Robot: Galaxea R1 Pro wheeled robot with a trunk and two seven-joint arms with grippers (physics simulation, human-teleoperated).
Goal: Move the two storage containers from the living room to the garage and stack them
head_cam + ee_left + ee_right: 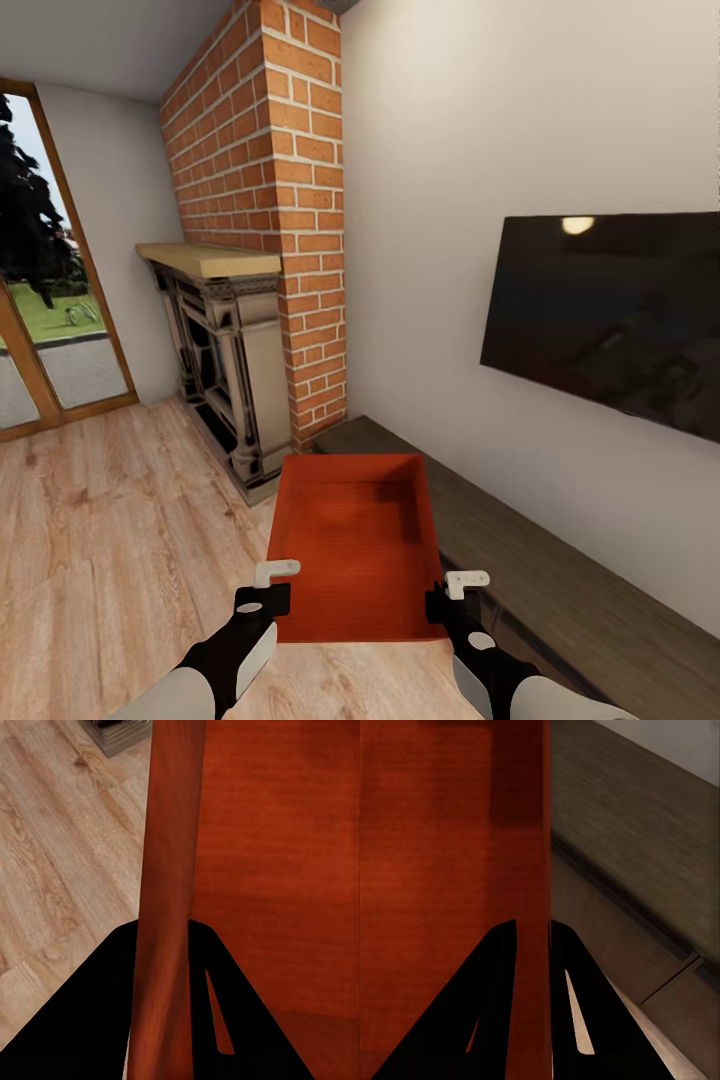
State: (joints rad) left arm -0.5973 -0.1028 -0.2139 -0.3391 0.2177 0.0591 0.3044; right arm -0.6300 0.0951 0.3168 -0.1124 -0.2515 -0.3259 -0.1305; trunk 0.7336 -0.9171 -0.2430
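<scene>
- Both pincers sit nearest the head camera: the left pincer [268, 590] clamps the left wall of the container [357, 545], and the right pincer [452, 592] clamps its right wall.
- In each wrist view a dark finger lies on either side of the thin orange wall, so both pincers are clenched on the container, near its closer corners.
- Held between the two arms, the container hangs level above the wood floor [110, 520], just in front of the robot, with the brick fireplace [262, 260] beyond it and a low dark TV bench [560, 590] to its right.
- One container is in hand; the living room is around it, so the carry to the garage is, I judge, at an early stage.
- To do this step well, keep both grips equally tight and both arms at one height, so the box neither tilts nor slides out.
- Turn the base slowly and give the bench and fireplace hearth room; the far edge of the box sticks out ahead and would strike first.
- Orange-red, rectangular and open-topped, the container has low straight walls, a flat bare bottom and nothing inside.
- Its walls look thin and smooth, so it may slip if the grip loosens.
</scene>
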